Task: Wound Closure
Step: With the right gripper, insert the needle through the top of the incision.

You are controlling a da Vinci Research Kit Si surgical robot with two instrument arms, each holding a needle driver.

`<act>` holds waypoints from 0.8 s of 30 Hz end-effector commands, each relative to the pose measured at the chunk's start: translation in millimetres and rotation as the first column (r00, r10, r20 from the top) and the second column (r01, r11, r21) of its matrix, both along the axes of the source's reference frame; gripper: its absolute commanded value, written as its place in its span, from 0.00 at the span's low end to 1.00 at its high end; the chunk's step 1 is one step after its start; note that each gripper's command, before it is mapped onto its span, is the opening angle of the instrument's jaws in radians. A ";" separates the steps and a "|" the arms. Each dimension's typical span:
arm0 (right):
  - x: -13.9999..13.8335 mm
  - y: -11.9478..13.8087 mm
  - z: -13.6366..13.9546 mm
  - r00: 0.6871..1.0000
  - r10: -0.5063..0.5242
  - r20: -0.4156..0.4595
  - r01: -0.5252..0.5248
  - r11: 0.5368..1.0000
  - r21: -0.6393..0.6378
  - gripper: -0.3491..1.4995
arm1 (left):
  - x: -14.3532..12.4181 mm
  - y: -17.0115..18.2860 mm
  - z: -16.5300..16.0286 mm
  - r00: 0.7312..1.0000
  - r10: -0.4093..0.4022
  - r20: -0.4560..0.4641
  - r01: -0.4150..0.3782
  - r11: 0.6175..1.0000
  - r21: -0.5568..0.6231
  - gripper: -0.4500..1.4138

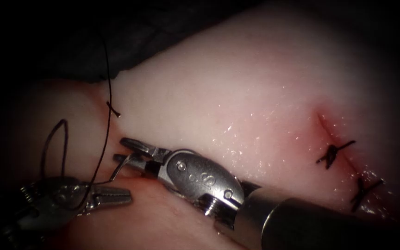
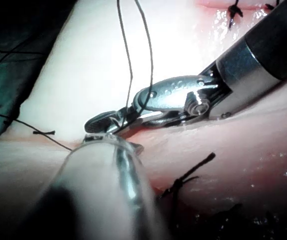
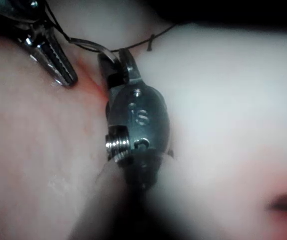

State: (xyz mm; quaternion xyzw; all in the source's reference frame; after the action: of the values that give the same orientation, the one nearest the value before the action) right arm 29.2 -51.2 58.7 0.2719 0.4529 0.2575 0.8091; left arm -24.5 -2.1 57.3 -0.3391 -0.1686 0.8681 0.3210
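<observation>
Well left of the cut [image 1: 322, 122], both your tools meet over the tissue [image 1: 237, 83]. The cut itself carries two dark stitches [image 1: 333, 155] along its line, and the surface around it is wet and reddish.

Your left tool [image 1: 114, 194] sits farthest left of the cut. Its claw looks slightly parted, and it does not look to be grasping the needle [image 1: 116, 172] at the thread end; the spot is partly hidden, so treat that as likely.

Your right tool [image 1: 127, 152] comes in between the left tool and the cut. Its claw is released: jaws parted, with the needle's other end lying between them, not clamped as far as you can see in the right wrist view.

The needle spans the gap between the two tools, left of the cut, above the surface and not in the tissue.

The thread [image 1: 107, 69] loops up from your left tool. Another strand climbs past a small knot [image 1: 113, 109], also left of the cut.
</observation>
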 end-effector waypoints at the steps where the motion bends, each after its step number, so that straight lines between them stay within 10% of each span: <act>1: 1.2 0.4 0.3 1.000 -0.008 0.003 0.008 1.000 -0.001 0.00 | -0.5 0.9 0.3 1.000 -0.001 0.001 0.001 1.000 -0.004 0.00; 16: 1.2 1.2 0.0 1.000 0.008 0.022 -0.009 0.999 0.043 0.00 | -0.4 0.8 0.3 1.000 0.000 0.002 0.000 1.000 -0.004 0.00; 24: 2.6 8.9 -4.5 0.999 0.026 -0.030 -0.031 0.984 -0.175 0.00 | -0.4 0.7 0.2 1.000 0.000 0.001 0.000 1.000 -0.004 0.00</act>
State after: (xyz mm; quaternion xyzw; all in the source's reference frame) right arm 30.7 -43.4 54.1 0.1955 0.4884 0.2247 0.8202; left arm -24.4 -2.3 57.1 -0.3392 -0.1687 0.8682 0.3204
